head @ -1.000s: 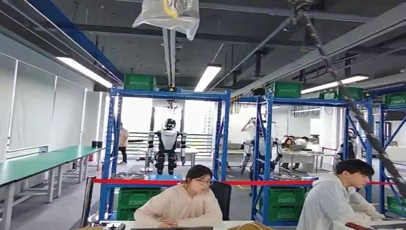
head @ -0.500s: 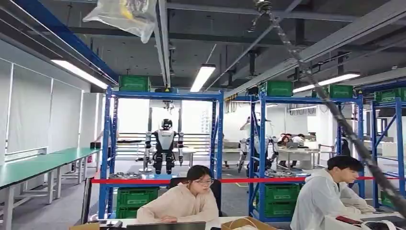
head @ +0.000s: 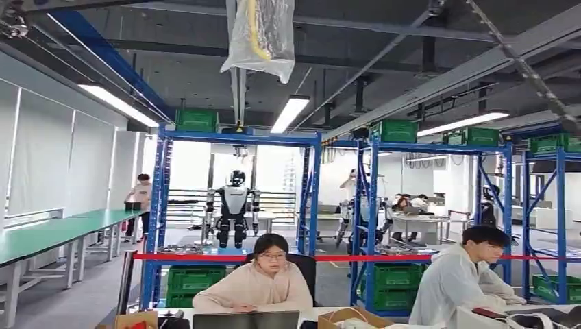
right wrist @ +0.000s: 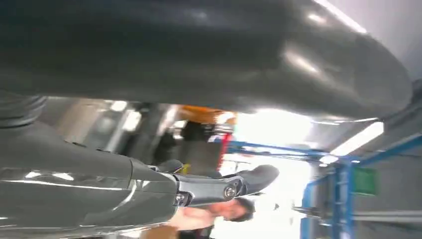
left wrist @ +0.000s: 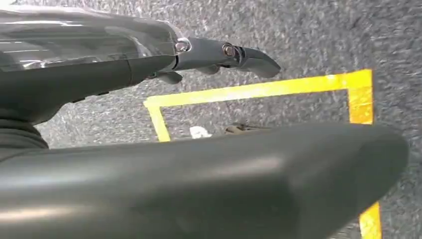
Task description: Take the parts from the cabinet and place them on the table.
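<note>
Both my hands hang with fingers stretched out and nothing in them: my left hand points down over grey carpet marked with a yellow taped line, while my right hand reaches out toward the bright end of the workshop, its dark fingertip straight. From the blurred right wrist picture I judge that hand open, though its far side is hidden. Ahead of me stand blue shelving racks topped with green crates, more green crates on their lowest level; small metal parts seem to lie on the middle shelf behind a red tape barrier. Two people sit at a desk just in front, one in a beige top, one in white. Another robot stands beyond the rack, and long green tables run along the left wall. A plastic-wrapped bundle hangs overhead.
</note>
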